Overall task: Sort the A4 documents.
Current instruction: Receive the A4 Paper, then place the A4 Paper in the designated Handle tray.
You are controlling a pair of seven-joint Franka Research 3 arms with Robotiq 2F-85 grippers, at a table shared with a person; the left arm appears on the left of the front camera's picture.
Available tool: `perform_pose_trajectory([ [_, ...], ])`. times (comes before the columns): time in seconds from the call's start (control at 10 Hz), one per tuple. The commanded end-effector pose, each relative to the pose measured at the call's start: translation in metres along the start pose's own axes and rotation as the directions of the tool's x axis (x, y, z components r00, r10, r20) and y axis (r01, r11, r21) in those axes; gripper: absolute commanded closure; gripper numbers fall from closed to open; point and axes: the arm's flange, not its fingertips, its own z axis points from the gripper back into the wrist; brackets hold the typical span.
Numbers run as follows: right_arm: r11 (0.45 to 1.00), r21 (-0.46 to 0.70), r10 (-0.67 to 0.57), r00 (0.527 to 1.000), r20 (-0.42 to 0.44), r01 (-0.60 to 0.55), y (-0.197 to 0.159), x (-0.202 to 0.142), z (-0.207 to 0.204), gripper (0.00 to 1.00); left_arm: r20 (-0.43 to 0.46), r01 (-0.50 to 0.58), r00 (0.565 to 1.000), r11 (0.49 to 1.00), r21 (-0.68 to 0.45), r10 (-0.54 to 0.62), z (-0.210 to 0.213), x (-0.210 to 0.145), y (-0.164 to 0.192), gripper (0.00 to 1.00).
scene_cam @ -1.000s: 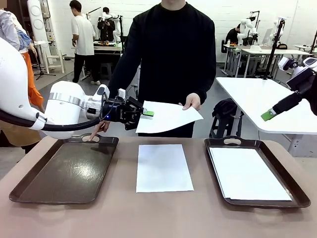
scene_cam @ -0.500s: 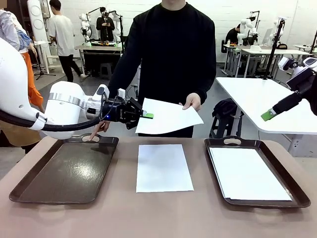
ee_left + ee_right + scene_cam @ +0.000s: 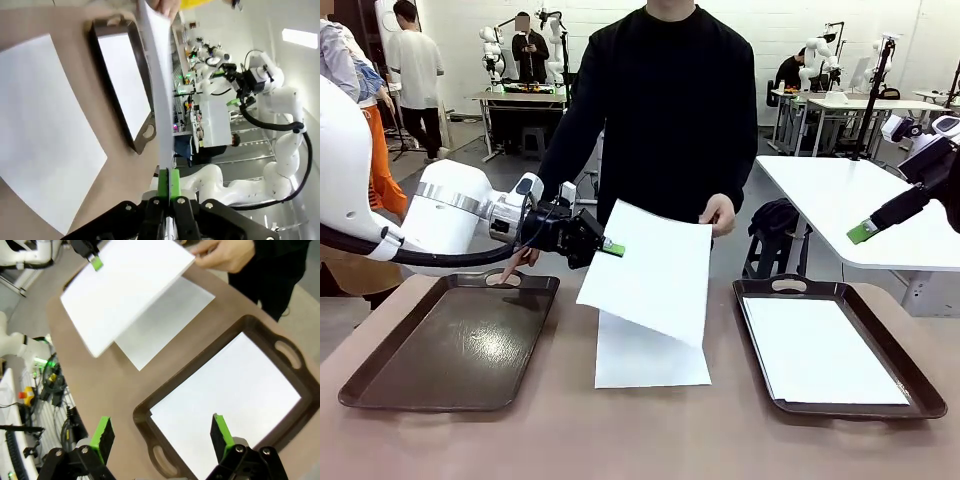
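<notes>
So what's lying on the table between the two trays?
A single flat A4 sheet lies there, plain in the front view; the held sheet, pinched by the left gripper, hangs over its far end.

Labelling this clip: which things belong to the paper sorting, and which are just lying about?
Job: held sheet, table sheet, tray sheet, left tray, right tray, left gripper, person's hand.
Lying about: far white table.

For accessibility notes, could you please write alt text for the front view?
The left gripper, shut on a sheet's left edge, holds it above the table, a person's hand at one corner. Another sheet lies between the left tray and the right tray, which holds paper.
</notes>
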Motion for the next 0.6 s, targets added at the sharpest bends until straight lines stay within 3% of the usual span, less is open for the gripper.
perform_pose_trajectory([
  [0.0, 1.0, -0.004, -0.001, 1.0, 0.004, 0.001, 0.0002, 0.0005, -0.0008, 0.0, 0.096, -0.066, 0.992, 0.992, -0.107, 0.076, -0.0026, 0.0066, -0.0041, 1.0],
  [0.5, 1.0, -0.004, -0.001, 1.0, 0.004, 0.001, 0.0002, 0.0005, -0.0008, 0.0, 0.096, -0.066, 0.992, 0.992, -0.107, 0.076, -0.0026, 0.0066, -0.0041, 1.0],
])
